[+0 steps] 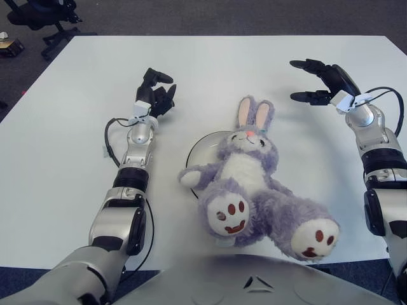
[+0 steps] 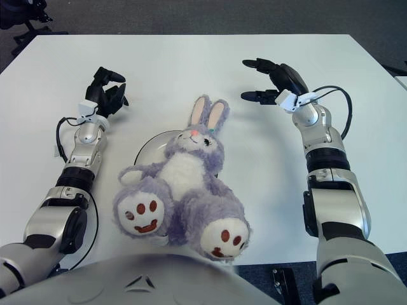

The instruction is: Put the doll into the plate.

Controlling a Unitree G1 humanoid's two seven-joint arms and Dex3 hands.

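Observation:
A purple and white plush bunny doll (image 1: 254,184) lies on its back on the white plate (image 1: 202,149), covering most of it; its feet point toward me and its ears point away. Only the plate's left rim shows. My left hand (image 1: 158,89) is above the table to the left of the plate, fingers curled, holding nothing. My right hand (image 1: 318,79) is to the right of the doll's ears, fingers spread, holding nothing. Neither hand touches the doll.
The white table (image 1: 216,63) ends in a far edge with dark floor beyond. A black office chair (image 1: 44,16) stands off the table's far left corner. A small box (image 1: 9,46) lies on the floor at the far left.

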